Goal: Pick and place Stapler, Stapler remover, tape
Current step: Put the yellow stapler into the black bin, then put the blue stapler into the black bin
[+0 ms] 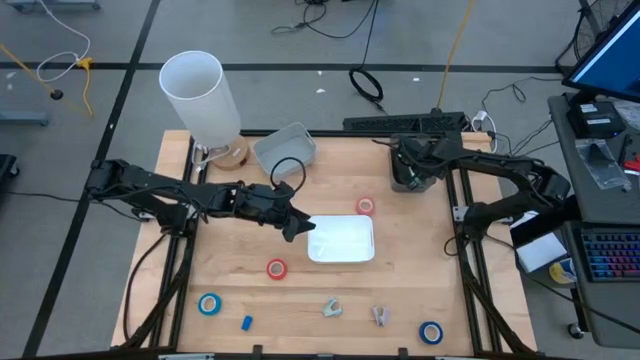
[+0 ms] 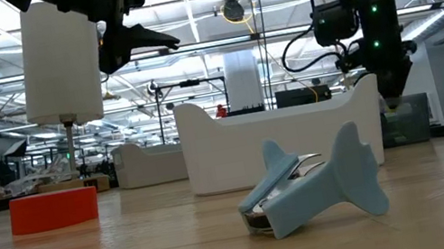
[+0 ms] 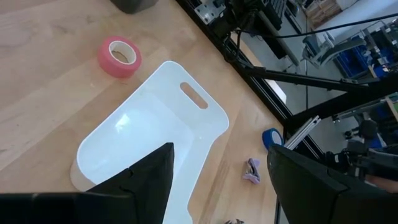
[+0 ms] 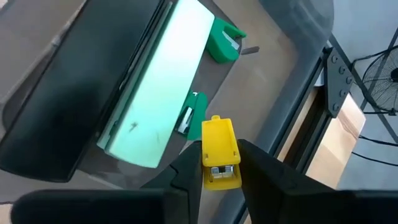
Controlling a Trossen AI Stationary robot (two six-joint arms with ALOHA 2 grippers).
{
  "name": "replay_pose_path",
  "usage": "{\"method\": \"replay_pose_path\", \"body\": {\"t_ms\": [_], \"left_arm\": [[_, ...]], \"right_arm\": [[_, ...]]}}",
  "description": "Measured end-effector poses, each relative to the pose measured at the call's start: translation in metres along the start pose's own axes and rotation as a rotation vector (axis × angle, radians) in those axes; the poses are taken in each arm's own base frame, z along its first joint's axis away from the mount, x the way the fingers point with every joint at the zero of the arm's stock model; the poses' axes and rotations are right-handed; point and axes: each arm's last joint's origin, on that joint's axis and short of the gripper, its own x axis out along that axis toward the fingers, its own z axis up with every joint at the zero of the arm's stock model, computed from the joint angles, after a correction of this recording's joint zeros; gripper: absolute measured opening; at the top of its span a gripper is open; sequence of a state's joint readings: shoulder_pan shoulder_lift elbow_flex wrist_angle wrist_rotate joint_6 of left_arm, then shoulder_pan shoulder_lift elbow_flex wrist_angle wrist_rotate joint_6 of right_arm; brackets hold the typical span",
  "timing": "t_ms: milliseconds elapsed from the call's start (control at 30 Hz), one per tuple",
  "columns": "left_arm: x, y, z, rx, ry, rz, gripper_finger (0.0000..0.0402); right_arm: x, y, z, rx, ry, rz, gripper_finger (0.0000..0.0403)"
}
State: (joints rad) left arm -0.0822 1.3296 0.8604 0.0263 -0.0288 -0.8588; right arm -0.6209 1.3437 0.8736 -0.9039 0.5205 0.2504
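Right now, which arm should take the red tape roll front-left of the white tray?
Left. The left gripper hangs open and empty at the white tray's left edge, close to the red tape roll. The right gripper is far back right at the dark bin, holding a yellow stapler.

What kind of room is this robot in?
Probably a big robot lab or workshop: a wooden table on a metal frame, cables across the floor, a computer keyboard beside it, and long ceiling lights over shelves behind.
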Motion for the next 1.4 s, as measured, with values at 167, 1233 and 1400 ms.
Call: {"method": "replay_pose_path", "body": {"t_ms": [167,1233,1400], "left_arm": [[0.0,0.0,0.0,0.0,0.0,0.0,0.0253],[-0.001,-0.011,-0.015,0.129,0.052,-0.028,0.0253],[-0.003,-0.009,-0.029,0.15,0.125,0.046,0.0253]], "right_arm": [[0.001,0.001,0.001,0.008,-0.014,0.003,0.0088],[-0.007,-0.001,-0.001,0.029,-0.032,0.104,0.0151],[-0.02,-0.007,-0.005,0.07,-0.087,0.216,0.0149]]}}
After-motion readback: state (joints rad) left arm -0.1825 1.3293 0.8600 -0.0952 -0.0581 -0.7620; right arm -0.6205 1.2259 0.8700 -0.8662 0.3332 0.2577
